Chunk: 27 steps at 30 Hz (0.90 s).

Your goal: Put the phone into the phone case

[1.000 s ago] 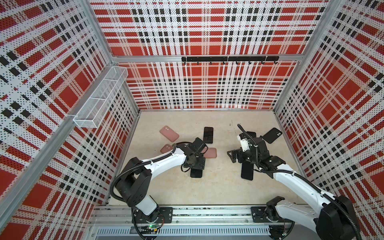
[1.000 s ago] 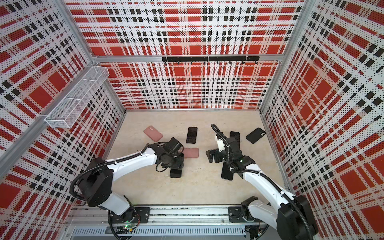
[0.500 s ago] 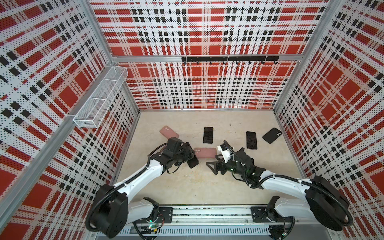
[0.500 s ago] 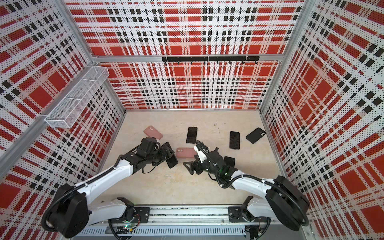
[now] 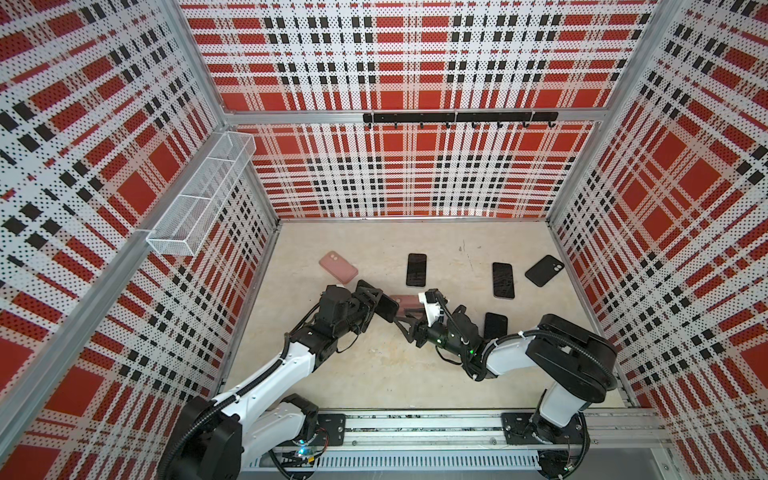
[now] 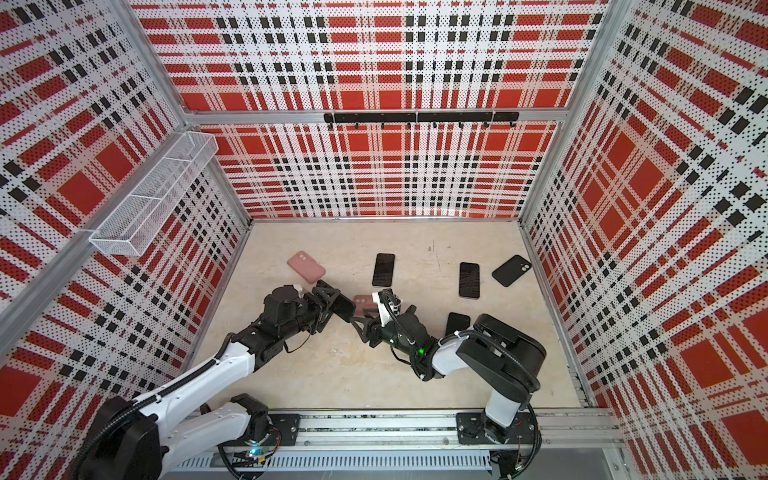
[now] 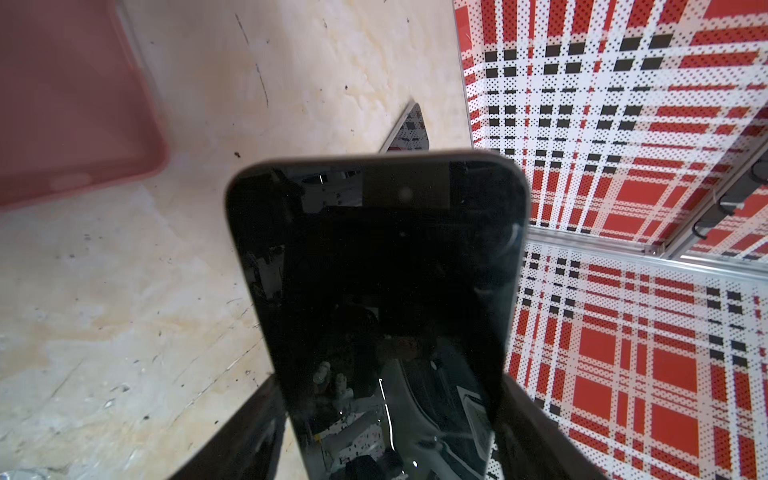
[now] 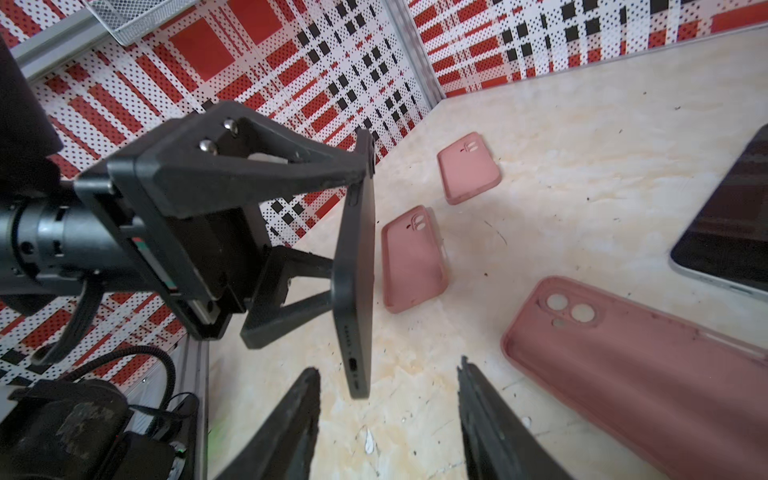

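Note:
My left gripper (image 5: 376,306) (image 6: 332,305) is shut on a black phone (image 5: 387,309) (image 6: 343,306) and holds it clear of the table, edge-on in the right wrist view (image 8: 355,270). In the left wrist view its dark screen (image 7: 374,291) fills the middle between the fingers (image 7: 249,436). My right gripper (image 5: 405,319) (image 6: 360,322) (image 8: 386,365) faces it, open. The phone's lower end hangs between the fingertips (image 8: 311,374) without touching. A pink phone case (image 5: 405,302) (image 6: 365,301) (image 8: 644,374) (image 7: 75,104) lies flat, just behind both grippers.
Two more pink cases (image 8: 413,257) (image 8: 469,168) lie further left; one shows in the top views (image 5: 338,267). Black phones (image 5: 416,270) (image 5: 503,279) (image 5: 495,326) and a black case (image 5: 544,270) lie on the table's right half. A wire basket (image 5: 199,195) hangs on the left wall.
My left gripper lifted the black phone off the table and carried it toward the middle. My right arm swung left to face it, and its jaws have narrowed.

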Tool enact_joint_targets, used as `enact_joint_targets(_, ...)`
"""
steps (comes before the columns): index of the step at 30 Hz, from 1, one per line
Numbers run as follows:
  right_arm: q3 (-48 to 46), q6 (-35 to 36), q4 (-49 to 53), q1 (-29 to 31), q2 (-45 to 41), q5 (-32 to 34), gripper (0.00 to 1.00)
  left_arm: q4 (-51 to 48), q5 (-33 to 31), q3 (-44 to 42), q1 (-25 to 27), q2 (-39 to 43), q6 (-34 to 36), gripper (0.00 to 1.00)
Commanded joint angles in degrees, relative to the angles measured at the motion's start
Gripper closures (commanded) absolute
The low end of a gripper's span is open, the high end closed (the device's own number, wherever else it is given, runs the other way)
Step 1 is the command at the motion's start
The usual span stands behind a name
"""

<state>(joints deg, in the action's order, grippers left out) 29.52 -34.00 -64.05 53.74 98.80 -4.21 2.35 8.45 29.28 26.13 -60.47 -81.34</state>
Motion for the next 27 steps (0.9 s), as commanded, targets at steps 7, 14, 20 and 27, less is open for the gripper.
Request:
enact_joint_targets(7,4.82,-3.99,-10.33,1.17,6.86,2.19,0.62,6.02,-1.38,-0.01,0.40,0.01,-3.13,0.85)
enact_joint_targets(14,6.32,-4.06,-9.94,1.19,8.58,1.48,0.70,7.90,-0.89,-0.57,0.63,-0.83,-3.43,0.85)
enact_joint_targets(20,6.99,-4.05,-9.92,1.19,9.28,1.31,0.76,7.97,-0.71,-0.69,1.01,-1.14,-3.04,0.85)
enact_joint_targets(27,7.04,-3.79,-9.81,1.19,9.31,1.44,0.93,8.20,-0.71,-0.62,1.30,-0.93,-3.04,0.82)
